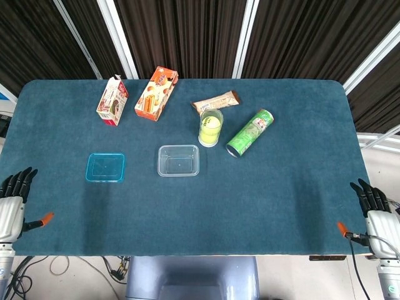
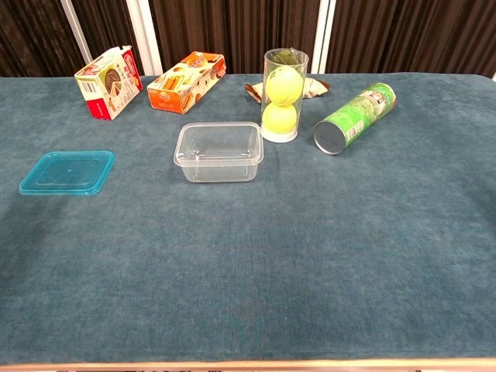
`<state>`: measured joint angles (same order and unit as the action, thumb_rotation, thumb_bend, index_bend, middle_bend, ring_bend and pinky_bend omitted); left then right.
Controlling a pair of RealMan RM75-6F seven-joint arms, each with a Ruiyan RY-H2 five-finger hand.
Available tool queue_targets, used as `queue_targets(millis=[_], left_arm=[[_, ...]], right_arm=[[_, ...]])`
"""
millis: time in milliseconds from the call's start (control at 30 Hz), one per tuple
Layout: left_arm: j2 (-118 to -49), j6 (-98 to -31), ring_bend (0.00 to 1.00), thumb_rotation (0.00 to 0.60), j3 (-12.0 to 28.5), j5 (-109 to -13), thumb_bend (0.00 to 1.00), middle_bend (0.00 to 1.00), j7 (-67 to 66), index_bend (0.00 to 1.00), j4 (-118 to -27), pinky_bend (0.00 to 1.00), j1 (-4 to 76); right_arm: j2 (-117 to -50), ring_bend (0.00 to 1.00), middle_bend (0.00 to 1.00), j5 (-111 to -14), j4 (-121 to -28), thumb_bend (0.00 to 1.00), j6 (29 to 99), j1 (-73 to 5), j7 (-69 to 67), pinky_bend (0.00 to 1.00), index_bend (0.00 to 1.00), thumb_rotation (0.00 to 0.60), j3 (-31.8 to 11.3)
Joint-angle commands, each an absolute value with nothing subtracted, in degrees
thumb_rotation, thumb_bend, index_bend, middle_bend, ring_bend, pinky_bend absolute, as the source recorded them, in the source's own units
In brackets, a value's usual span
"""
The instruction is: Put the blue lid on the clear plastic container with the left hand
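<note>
Our left hand [image 1: 12,201], empty with fingers apart, sits nearest the lid [image 1: 105,167], which lies ahead and rightward, the container [image 1: 179,160] beyond.

The table [image 1: 281,200] bears blue lid [image 1: 105,167], clear container [image 1: 179,160], snacks.

Your left hand [image 1: 11,203] and right hand [image 1: 379,215] are cut by the head view's edges; the snack bar [image 2: 310,87] sits half hidden behind the ball tube [image 2: 283,94].
</note>
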<state>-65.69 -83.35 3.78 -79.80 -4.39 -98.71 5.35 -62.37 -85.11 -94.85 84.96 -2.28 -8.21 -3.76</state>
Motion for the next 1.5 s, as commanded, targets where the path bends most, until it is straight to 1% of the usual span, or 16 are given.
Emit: queue_targets(millis=[33,133,333,433,533,667,767,933,1033,1267,1433,1500], left_arm=[[-65.6,-82.9,0.0,0.6,3.9,-79.4,0.13,0.01,-4.1,0.04,-98.4,0.0,5.5],[-65.2,-81.3,0.0,0.6,4.4,-78.2,0.11,0.0,-3.2,0.04,-97.6,0.0,6.2],[-65.3,-76.5,0.0,0.6,8.3,-72.9,0.1,0.0,-1.8,0.02,-94.8,0.0,9.6],[-65.0,-72.8,0.0,0.6,10.4,-71.0,0.1,0.0,-3.2,0.02,-93.6,0.0,12.8],[-65.1,-70.2,0.0,0.6,11.6,-69.8,0.1,0.0,-5.6,0.02,-92.3,0.0,15.5],[-65.3,-65.9,0.0,0.6,12.6,-68.3,0.07,0.0,-8.2,0.01,-90.5,0.0,19.2],[-66.2,-61.0,0.0,0.6,13.6,-66.0,0.07,0.0,-8.9,0.0,-89.2,0.0,22.6],[-65.6,-50.6,0.0,0.6,14.7,-59.1,0.07,0.0,-8.2,0.0,-89.9,0.0,27.5],[-66.8,-48.1,0.0,0.6,14.5,-56.0,0.05,0.0,-11.3,0.0,-87.6,0.0,30.3],[-71.1,-43.5,0.0,0.6,12.3,-50.3,0.04,0.0,-18.5,0.0,-81.7,0.0,36.1],[-73.8,-39.1,0.0,0.6,10.3,-48.1,0.05,0.0,-20.5,0.0,-76.8,0.0,39.4],[-75.0,-38.6,0.0,0.6,9.6,-47.7,0.04,0.0,-21.0,0.0,-75.0,0.0,40.2]], right_arm=[[-62.4,0.0,0.0,-85.2,-94.9,0.29,85.1,-2.3,-8.2,0.0,0.1,0.6,-3.8],[-62.3,0.0,0.0,-85.1,-95.0,0.29,85.3,-2.2,-8.4,0.0,0.1,0.6,-3.9],[-62.3,0.0,0.0,-85.0,-95.7,0.29,84.8,-2.2,-8.6,0.0,0.1,0.6,-3.7],[-62.3,0.0,0.0,-85.2,-95.9,0.29,84.9,-2.3,-8.1,0.0,0.1,0.6,-3.6],[-62.3,0.0,0.0,-85.3,-96.0,0.29,85.2,-2.0,-7.7,0.0,0.1,0.6,-3.5],[-62.4,0.0,0.0,-85.1,-95.9,0.29,85.2,-1.9,-7.5,0.0,0.1,0.6,-3.5],[-62.5,0.0,0.0,-84.7,-95.8,0.29,84.9,-2.1,-7.4,0.0,0.1,0.6,-3.7],[-62.6,0.0,0.0,-84.1,-96.0,0.29,84.5,-2.2,-7.5,0.0,0.1,0.6,-3.8],[-62.5,0.0,0.0,-83.9,-96.3,0.29,84.3,-2.2,-7.8,0.0,0.1,0.6,-3.8],[-62.2,0.0,0.0,-82.4,-96.8,0.29,83.2,-2.3,-8.7,0.0,0.1,0.6,-4.1],[-62.2,0.0,0.0,-82.3,-96.6,0.29,82.7,-2.7,-8.4,0.0,0.1,0.6,-4.2],[-62.2,0.0,0.0,-82.1,-96.7,0.29,82.5,-2.7,-8.6,0.0,0.1,0.6,-4.3]])
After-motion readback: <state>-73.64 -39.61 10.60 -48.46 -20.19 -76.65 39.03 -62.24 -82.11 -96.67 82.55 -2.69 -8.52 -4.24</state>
